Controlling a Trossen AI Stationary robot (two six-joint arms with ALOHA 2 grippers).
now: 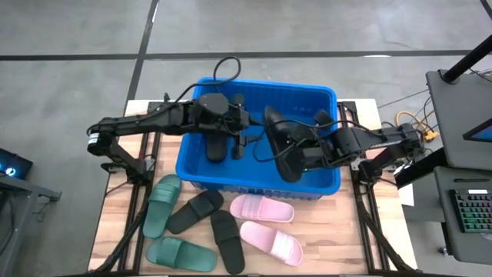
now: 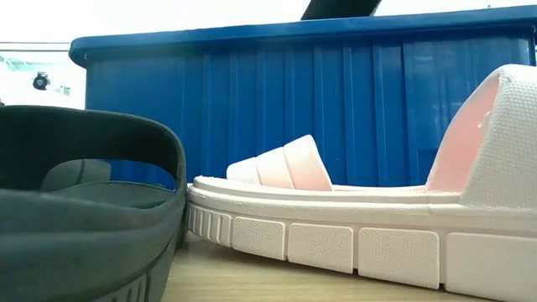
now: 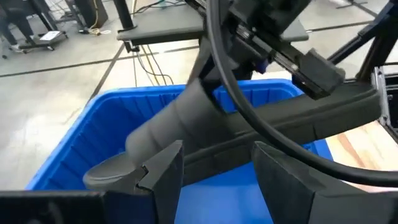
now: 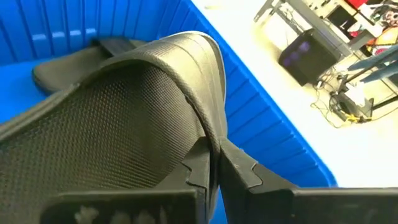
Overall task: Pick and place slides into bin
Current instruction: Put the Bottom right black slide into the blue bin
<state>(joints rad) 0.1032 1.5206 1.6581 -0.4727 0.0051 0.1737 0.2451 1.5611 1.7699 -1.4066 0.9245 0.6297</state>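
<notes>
1. In the overhead view, the two arms cover much of the inside of the blue bin, so its floor is hard to read. The low view shows only the bin wall, parts of two pink slides and some dark slide parts.
2. Counted overhead: six slides lie on the tabletop at 6 o'clock of the bin: two green, two black and two pink. Two more black slides are at the bin.
3. The right gripper, over the bin's 3 o'clock half, has its fingers clamped on the strap edge of a black slide, holding it up over the bin.
4. The left gripper, over the bin's middle, has its fingers apart and holding nothing. Another black slide lies in the bin beneath this arm.
</notes>
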